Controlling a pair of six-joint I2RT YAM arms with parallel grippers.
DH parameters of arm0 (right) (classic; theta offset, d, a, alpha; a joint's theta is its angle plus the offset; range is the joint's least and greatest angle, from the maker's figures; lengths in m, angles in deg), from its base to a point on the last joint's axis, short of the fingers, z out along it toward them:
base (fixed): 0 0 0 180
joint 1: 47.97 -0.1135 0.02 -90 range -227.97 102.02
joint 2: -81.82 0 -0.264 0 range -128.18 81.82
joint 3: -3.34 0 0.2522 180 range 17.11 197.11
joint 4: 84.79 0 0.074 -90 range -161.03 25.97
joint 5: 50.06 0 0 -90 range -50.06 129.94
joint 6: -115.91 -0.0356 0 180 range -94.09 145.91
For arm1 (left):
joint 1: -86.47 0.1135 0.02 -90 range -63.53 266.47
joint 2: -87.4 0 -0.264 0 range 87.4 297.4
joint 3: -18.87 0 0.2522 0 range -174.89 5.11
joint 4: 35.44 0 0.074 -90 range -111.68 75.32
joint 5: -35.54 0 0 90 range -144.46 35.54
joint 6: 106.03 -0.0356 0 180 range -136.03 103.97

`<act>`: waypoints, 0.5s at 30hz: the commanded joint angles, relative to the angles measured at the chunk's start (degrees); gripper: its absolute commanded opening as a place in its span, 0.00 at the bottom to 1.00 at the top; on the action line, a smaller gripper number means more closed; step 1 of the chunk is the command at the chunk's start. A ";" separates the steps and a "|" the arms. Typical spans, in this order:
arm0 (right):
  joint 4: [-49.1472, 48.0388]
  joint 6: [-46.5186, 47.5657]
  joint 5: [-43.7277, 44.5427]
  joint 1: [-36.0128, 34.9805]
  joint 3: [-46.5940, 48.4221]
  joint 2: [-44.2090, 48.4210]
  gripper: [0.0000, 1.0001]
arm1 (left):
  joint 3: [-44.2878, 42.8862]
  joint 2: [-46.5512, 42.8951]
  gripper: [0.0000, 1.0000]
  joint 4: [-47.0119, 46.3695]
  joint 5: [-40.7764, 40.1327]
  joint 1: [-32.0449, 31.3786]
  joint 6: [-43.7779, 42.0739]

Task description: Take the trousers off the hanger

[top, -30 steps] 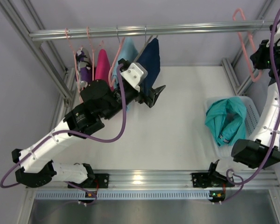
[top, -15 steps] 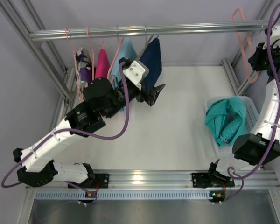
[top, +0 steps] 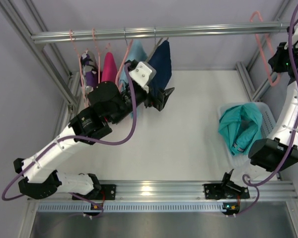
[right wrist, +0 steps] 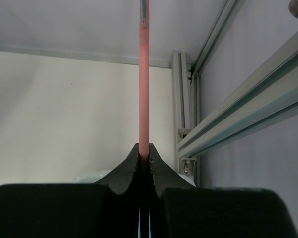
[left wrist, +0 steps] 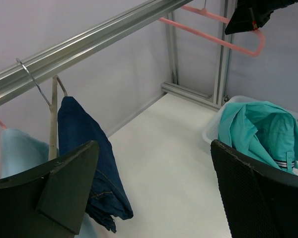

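Observation:
The teal trousers [top: 241, 126] lie crumpled in a white basket [top: 222, 110] at the right, off the hanger; they also show in the left wrist view [left wrist: 260, 129]. My right gripper [top: 284, 57] is shut on the salmon-pink hanger [top: 264, 49], which is bare and held high at the rail's right end. In the right wrist view the jaws [right wrist: 144, 151] pinch its pink bar [right wrist: 144, 89]. The hanger also shows in the left wrist view [left wrist: 213, 37]. My left gripper [top: 163, 98] is open and empty [left wrist: 154, 146], just right of the navy garment [top: 161, 64].
A metal rail [top: 164, 32] spans the back. It carries a grey hanger with the navy garment [left wrist: 87, 144], a sky-blue garment [top: 136, 52], a magenta garment [top: 109, 69] and a purple one [top: 89, 77]. Frame posts stand at the back right [top: 248, 79].
My left gripper has barely moved. My right gripper has shifted a little with the pink hanger, still shut on it.

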 commanded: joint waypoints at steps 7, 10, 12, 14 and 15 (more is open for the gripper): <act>6.35 2.25 -0.81 1.36 9.66 -3.33 0.06 | -1.32 -0.03 0.99 -0.46 0.84 0.93 2.64; 6.62 2.60 -0.90 1.54 9.58 -2.98 0.27 | -1.15 -0.03 0.99 -0.46 0.84 1.10 2.99; 6.79 2.78 -1.52 1.89 9.57 -2.37 0.41 | -1.41 -0.11 0.99 -0.29 1.02 1.28 3.52; 7.32 3.13 -2.65 2.24 9.57 -1.23 0.61 | -2.19 -0.03 0.99 0.50 1.37 1.72 4.22; 7.50 3.22 -2.83 2.59 9.31 -0.70 0.72 | -2.64 -0.03 0.99 0.77 1.98 2.15 5.01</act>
